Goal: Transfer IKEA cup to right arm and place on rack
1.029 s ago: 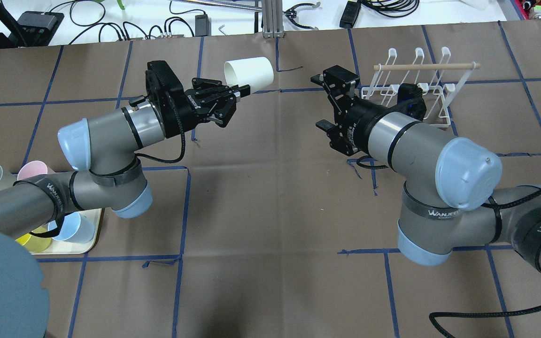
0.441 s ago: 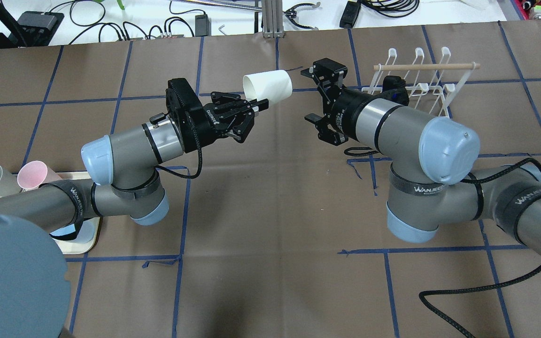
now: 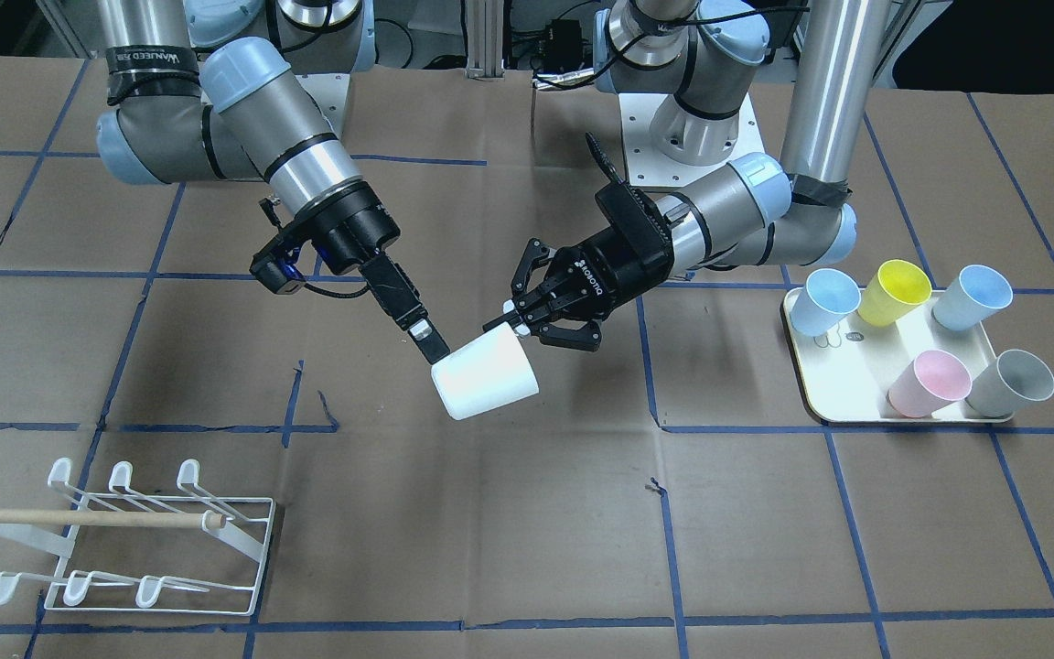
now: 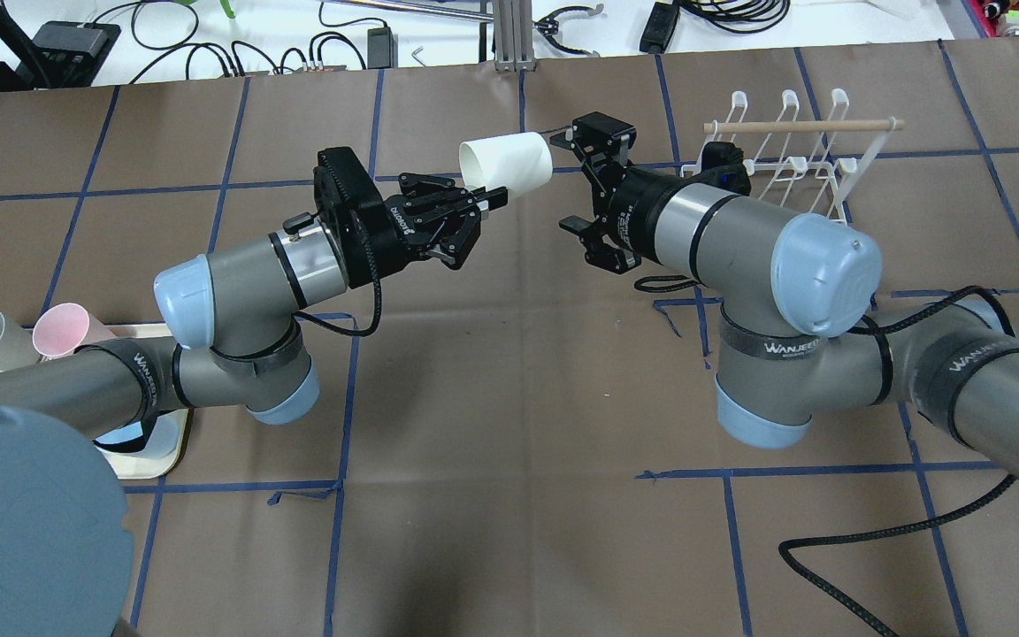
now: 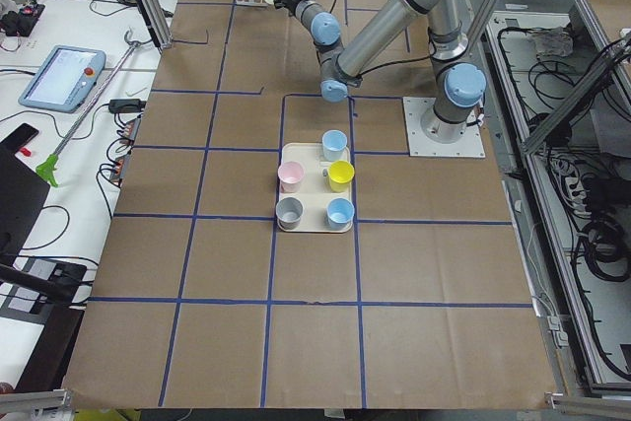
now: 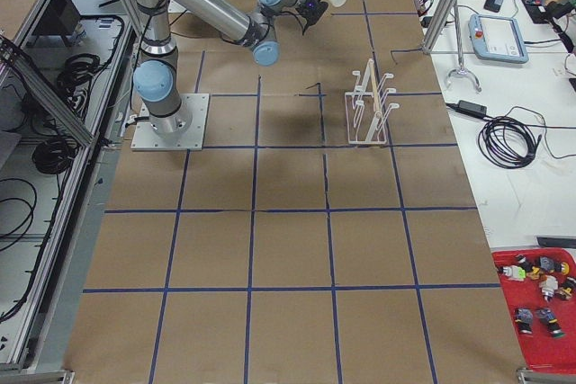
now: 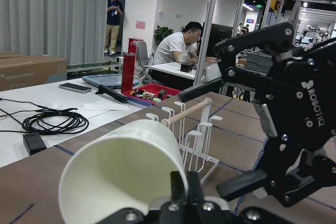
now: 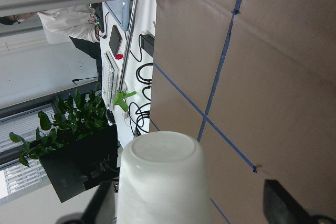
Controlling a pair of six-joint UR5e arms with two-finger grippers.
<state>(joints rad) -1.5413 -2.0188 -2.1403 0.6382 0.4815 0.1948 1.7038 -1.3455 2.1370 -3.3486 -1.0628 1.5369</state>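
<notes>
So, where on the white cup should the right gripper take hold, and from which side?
On the side wall near the closed base of the white cup. The cup lies sideways, its base toward the right gripper, and the left gripper pinches the rim. So probably come from the base end, one finger on each side.

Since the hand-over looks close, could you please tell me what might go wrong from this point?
The left end effector pinches the white cup only at its rim, so a nudge from the right end effector might tilt or free it. The right jaws stand open around the cup's base; if the left lets go before they close, the cup would likely fall to the table.
</notes>
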